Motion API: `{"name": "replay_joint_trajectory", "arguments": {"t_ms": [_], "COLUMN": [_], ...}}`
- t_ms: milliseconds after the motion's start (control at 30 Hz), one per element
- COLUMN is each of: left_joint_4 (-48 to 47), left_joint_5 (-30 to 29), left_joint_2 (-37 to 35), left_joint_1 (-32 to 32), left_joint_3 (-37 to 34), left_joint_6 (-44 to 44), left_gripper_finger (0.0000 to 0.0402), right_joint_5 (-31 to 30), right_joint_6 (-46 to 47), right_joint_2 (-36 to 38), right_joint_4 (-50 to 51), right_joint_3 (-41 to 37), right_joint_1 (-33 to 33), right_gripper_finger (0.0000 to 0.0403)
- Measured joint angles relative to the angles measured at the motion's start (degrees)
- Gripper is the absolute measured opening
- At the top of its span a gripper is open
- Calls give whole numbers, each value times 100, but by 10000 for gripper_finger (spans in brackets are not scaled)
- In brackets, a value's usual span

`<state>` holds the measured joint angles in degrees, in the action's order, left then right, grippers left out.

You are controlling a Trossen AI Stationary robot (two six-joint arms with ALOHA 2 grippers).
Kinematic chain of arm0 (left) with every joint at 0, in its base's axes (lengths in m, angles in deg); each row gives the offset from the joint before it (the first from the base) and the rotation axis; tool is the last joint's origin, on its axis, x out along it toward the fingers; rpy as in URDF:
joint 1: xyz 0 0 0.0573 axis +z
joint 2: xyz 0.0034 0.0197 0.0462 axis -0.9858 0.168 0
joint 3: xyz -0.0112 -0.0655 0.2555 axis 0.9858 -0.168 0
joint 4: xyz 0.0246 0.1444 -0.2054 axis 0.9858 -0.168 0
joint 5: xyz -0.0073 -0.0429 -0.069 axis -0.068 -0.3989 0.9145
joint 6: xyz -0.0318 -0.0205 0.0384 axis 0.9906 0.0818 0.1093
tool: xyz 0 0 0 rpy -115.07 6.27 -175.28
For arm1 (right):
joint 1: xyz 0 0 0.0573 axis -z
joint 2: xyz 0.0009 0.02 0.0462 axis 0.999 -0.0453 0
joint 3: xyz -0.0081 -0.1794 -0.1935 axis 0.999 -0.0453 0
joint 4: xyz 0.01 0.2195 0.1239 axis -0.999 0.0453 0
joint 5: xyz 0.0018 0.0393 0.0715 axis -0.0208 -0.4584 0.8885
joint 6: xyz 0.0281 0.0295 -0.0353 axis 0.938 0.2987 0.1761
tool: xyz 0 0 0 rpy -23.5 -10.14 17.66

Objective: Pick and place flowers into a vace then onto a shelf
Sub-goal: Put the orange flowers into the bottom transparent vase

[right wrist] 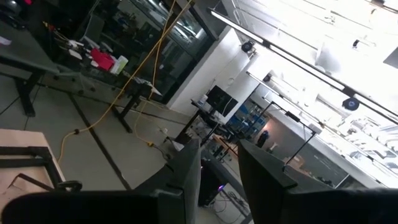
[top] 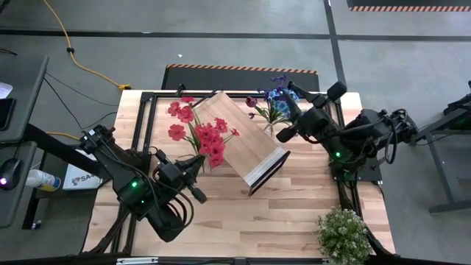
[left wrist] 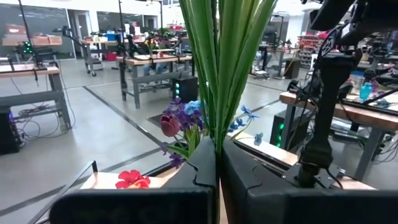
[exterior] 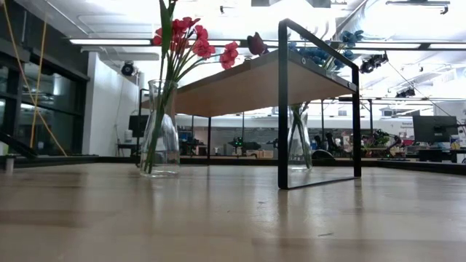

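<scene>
The red flowers (top: 208, 140) stand in a clear glass vase (exterior: 160, 135) on the table, left of the shelf (top: 239, 136). The shelf is a light-wood board on a dark frame and stands askew mid-table. My left gripper (top: 199, 165) is shut on the flowers' green stems (left wrist: 217, 93), above what the low view covers. Blue and purple flowers (top: 276, 99) stand in a second vase (exterior: 298, 142) at the shelf's far right. My right gripper (top: 283, 136) hovers beside them, open, with nothing between its fingers (right wrist: 186, 168). My left gripper pinches the bunch of green stems (left wrist: 217, 127) between its two fingers, below the blooms. The fingers lie level and across the upright stems, coming slantwise from the table's near left. The stems' lower ends (exterior: 154, 149) stand inside the glass vase, which rests on the table.
A bushy pale-green potted plant (top: 342, 234) sits at the table's near right corner. The shelf's dark end frame (exterior: 284, 109) stands on the tabletop in front of the second vase. Bare wood lies along the near edge (top: 243, 228).
</scene>
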<state>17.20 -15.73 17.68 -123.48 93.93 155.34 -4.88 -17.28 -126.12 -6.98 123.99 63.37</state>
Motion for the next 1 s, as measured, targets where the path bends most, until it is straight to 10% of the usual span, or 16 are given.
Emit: {"name": "replay_joint_trajectory", "arguments": {"t_ms": [1000], "left_joint_4": [19], "left_joint_5": [7], "left_joint_2": [0], "left_joint_1": [4], "left_joint_3": [0], "left_joint_6": [-105], "left_gripper_finger": [58], "right_joint_5": [-77], "right_joint_6": [197], "right_joint_2": [0], "right_joint_4": [46], "right_joint_3": [0], "right_joint_1": [0], "right_gripper_finger": [99]}}
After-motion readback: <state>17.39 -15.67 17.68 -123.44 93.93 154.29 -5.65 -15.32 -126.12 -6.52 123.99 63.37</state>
